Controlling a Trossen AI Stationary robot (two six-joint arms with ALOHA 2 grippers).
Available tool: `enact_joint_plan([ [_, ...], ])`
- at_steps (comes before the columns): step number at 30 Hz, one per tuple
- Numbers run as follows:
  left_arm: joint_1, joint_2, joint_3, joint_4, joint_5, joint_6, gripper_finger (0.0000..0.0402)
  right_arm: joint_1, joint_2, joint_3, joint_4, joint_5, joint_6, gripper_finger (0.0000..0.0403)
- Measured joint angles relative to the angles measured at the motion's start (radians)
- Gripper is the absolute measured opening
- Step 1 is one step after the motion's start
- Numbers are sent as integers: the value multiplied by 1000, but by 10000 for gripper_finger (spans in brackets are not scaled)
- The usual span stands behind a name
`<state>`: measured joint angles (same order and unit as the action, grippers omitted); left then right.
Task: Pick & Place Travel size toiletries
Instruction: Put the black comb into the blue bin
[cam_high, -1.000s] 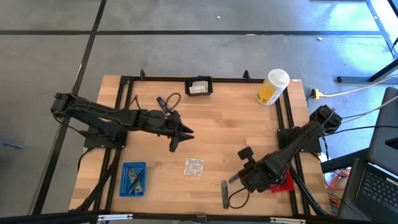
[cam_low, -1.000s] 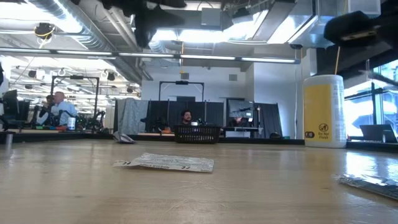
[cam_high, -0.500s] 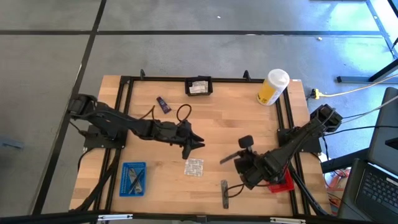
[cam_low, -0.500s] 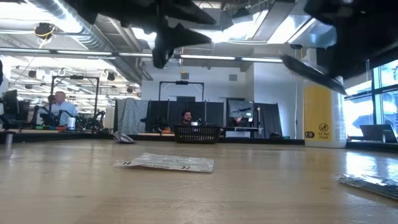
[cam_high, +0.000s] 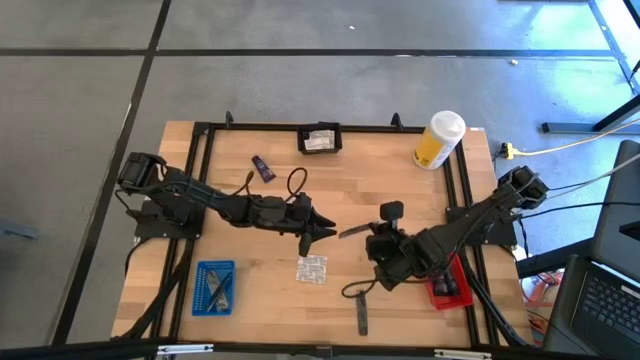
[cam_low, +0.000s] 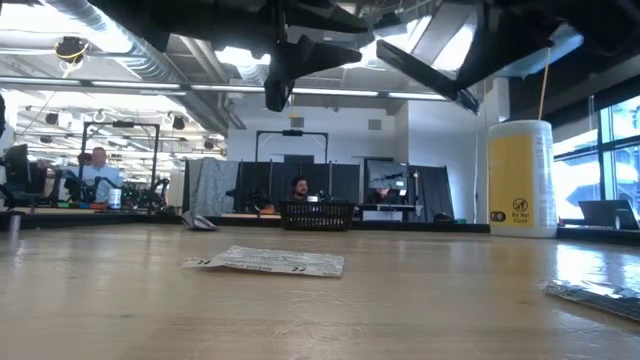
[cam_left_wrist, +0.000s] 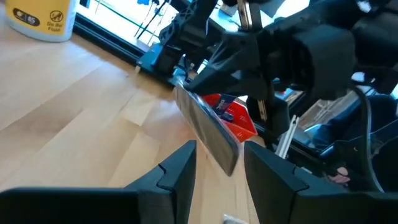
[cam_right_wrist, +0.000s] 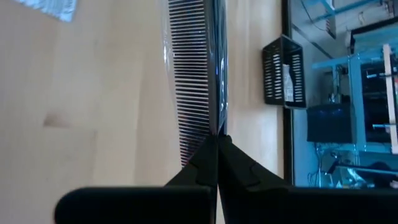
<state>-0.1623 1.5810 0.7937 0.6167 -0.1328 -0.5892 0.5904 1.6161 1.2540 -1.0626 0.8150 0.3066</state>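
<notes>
My right gripper (cam_high: 373, 233) hangs above the table's middle, shut on a slim flat grey stick (cam_high: 353, 231), a toothed comb in a clear wrapper (cam_right_wrist: 194, 68). Facing it from the left, my left gripper (cam_high: 322, 236) is open. The stick's free end (cam_left_wrist: 225, 158) stops just short of the left fingertips, and I see no touch. A silvery foil sachet (cam_high: 311, 268) lies flat below them. Another grey stick (cam_high: 361, 312) lies near the front edge, and a dark purple tube (cam_high: 262, 168) lies at the far left. My right gripper pinches one end of the grey stick (cam_right_wrist: 215, 123) between its two shut fingers, which lie in line with its length. The fingers slant down from the table's right. The stick is lifted clear and juts leftward from the fingertips, slanting in the low view (cam_low: 430, 75).
A black basket (cam_high: 320, 139) holding a sachet stands at the far edge, and a tall yellow container (cam_high: 438, 140) at the far right. A blue tray (cam_high: 214, 287) sits near left, a red tray (cam_high: 448, 285) near right under the right arm.
My right gripper has risen from near the front edge and gone toward the table's middle with the grey stick, turning its wrist so the stick points left. My left gripper has moved right and down toward it, staying open.
</notes>
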Motion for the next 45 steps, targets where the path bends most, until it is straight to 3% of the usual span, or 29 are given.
enact_joint_plan([
  [14,1,0,0,9,-58,30,129,-99,0,45,0,-8,-38,0],
  [22,6,0,0,9,-167,97,129,-112,0,46,8,-15,-57,0],
  [28,34,0,0,10,-142,79,129,-115,0,46,12,40,-82,0],
  [40,42,0,0,9,-123,96,127,-182,0,46,84,50,-132,0],
  [45,42,0,0,8,-128,122,87,-182,0,46,84,52,-132,0],
])
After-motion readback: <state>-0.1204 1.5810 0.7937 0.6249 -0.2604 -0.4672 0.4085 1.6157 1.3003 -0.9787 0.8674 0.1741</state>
